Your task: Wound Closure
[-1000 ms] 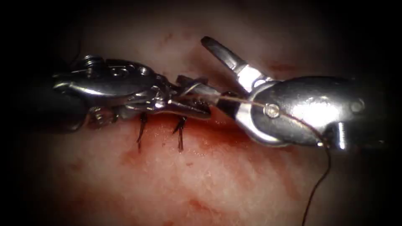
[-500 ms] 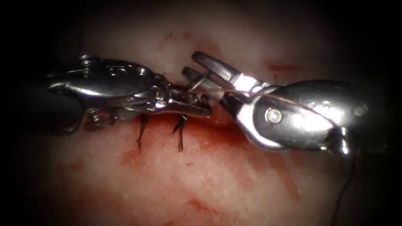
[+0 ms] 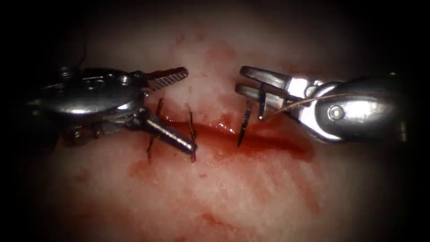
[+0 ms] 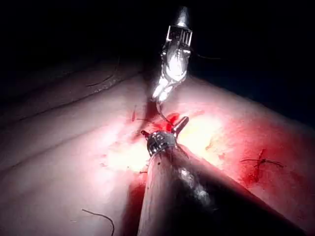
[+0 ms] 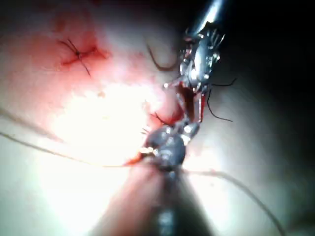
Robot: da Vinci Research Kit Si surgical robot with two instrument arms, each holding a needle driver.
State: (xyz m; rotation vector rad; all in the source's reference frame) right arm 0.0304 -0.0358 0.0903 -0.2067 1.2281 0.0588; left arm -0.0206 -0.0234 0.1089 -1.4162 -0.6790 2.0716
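At frame right, the right tool (image 3: 251,85) clenches the needle (image 3: 260,102), which hangs toward the cut (image 3: 233,132), while the left tool (image 3: 183,110) gapes empty at left.

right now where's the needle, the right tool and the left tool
needle (image 3: 261,104): endoscope view, on its body just below the jaws that hold it
right tool (image 3: 244,79): endoscope view, between its shut jaw tips
left tool (image 3: 190,109): endoscope view, between its open jaw tips
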